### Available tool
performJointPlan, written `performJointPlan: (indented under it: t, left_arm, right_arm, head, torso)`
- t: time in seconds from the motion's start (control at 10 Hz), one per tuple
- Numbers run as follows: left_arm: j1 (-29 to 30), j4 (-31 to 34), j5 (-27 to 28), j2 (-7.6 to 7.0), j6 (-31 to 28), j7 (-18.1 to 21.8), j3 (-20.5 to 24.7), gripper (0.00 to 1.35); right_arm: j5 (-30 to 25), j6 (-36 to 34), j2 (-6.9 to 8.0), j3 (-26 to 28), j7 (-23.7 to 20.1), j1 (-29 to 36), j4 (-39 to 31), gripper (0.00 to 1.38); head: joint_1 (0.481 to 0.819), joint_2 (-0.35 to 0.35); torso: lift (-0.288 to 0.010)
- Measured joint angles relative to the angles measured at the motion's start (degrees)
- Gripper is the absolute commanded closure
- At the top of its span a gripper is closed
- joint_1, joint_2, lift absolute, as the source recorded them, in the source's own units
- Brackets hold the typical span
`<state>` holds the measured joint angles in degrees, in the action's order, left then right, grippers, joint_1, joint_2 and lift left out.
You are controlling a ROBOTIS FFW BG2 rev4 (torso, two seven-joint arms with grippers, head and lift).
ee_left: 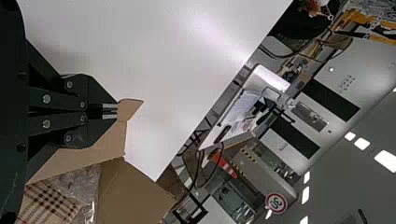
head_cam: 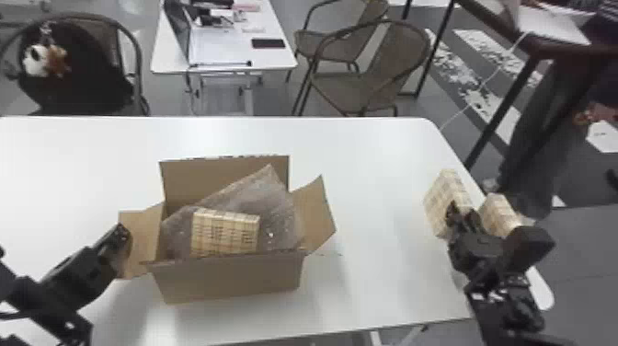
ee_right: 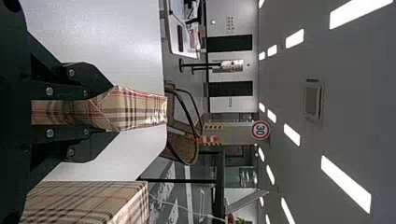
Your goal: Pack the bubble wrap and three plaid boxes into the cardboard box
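Plaid box between black fingers — second plaid box nearby

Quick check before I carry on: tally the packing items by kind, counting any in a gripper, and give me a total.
Beige plaid boxes: 3
Clear plastic bubble wrap: 1
Open brown cardboard box: 1
Total: 5

Black arms, blocky joint housings, round silver screw heads, thin black cable
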<state>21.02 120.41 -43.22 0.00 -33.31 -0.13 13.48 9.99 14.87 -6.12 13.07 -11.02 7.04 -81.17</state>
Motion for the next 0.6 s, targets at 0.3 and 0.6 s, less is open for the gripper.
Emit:
performJointPlan:
  t: [0.3, 0.6]
  left_arm:
    - [-0.1, 0.0, 0.3, 0.00, -0.1, 0.0, 0.0, 1.22]
    - [-0.6, 0.0, 0.9, 0.00, -0.6, 0.0, -0.2, 1.22]
  right_arm:
    - [11.0, -11.5, -4.48, -8.0, -5.2, -0.2, -13.1, 1.29]
    - [29.7, -46.7, -7.92, -9.5, -11.8, -9.7, -30.3, 1.29]
  head:
    - [0.695, -0.038]
    - [0.695, 0.085]
  torso:
    - [-0.148]
    - [-0.148]
